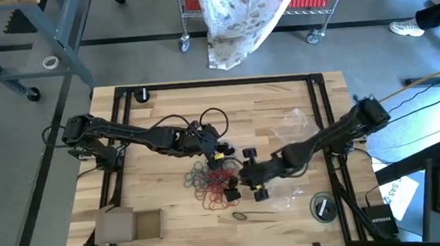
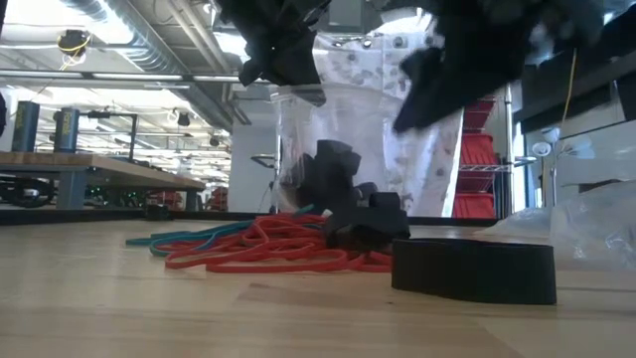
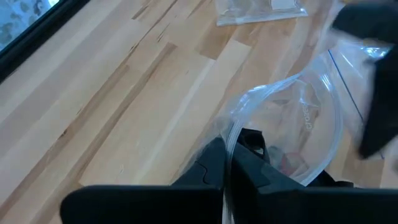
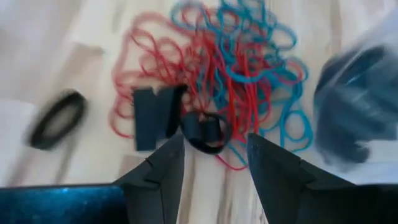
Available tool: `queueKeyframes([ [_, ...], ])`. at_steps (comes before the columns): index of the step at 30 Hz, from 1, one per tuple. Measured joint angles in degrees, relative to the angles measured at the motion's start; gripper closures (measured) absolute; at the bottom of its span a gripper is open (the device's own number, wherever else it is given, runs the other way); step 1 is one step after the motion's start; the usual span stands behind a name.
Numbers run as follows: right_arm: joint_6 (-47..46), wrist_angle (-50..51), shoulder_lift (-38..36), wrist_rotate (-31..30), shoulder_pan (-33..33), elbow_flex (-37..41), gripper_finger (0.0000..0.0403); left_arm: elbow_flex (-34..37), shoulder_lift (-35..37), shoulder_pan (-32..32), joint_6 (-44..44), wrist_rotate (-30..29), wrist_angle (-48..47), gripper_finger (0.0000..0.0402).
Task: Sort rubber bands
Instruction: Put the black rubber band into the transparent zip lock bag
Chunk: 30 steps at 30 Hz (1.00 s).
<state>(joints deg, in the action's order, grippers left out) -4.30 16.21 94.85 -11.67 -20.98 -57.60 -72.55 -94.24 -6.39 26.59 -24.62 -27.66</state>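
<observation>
bag held open on the left, right jaws spread over the band pile

right gripper (image 4: 214,171): fingers spread apart, nothing between them. it is moving fast well above the pile, pointed down at a short dark loop (image 4: 205,132) lying at the near edge of the tangle. the gap between the fingers is lined up on that loop, which is judged to be the next band to be picked. in the high view the right gripper (image 1: 254,181) is seen at the right edge of the pile.

rubber bands (image 4: 230,74): heaped on the wooden table (image 1: 151,144) near its middle, red and teal strands knotted together, with a few dark flat pieces among them. in the low view the rubber bands (image 2: 268,249) lie flat on the board, red over teal. one dark loop (image 1: 239,215) lies apart, nearer the front edge. the pile is judged largely unsorted.

left gripper (image 3: 229,163): fingers pressed together on the rim of a clear plastic bag (image 3: 298,118). the bag's mouth is held up and bowed open, and something reddish can be made out inside, though what it is cannot be told. the hold is judged to serve as a standing receptacle, so that bands can be dropped in by the other arm. in the high view the left gripper (image 1: 220,149) sits just behind the pile, close to the right arm's reach.

further out: more clear bags (image 1: 295,125) lie on the right side of the table, and a round dark lid-like object (image 1: 322,207) near the front right corner.

risk noted: tangled strands may be lifted together.
</observation>
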Motion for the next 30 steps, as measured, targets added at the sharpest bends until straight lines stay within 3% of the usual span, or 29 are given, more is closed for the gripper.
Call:
queueKeyframes([
  [6,1.8,-4.8,6.6,0.8,0.0,0.1,0.0257,0.0,0.0,0.0,0.0,0.0,0.0,0.0401],
  [13,2.0,-8.8,9.2,2.6,0.0,0.1,0.0293,0.0,0.0,0.0,0.0,0.0,0.0,0.0401],
  [17,2.0,-8.7,9.3,1.8,0.5,0.1,0.0342,0.0,0.0,0.0,0.0,0.0,0.0,0.0401],
  [20,2.9,-6.3,8.2,1.7,0.4,-0.3,0.0391,0.0,0.0,0.0,0.0,0.0,0.0,0.0401],
  [30,3.5,11.6,-4.1,-8.2,-1.1,-9.8,0.0397,0.0,0.0,0.0,0.0,0.0,-0.1,0.0401],
])
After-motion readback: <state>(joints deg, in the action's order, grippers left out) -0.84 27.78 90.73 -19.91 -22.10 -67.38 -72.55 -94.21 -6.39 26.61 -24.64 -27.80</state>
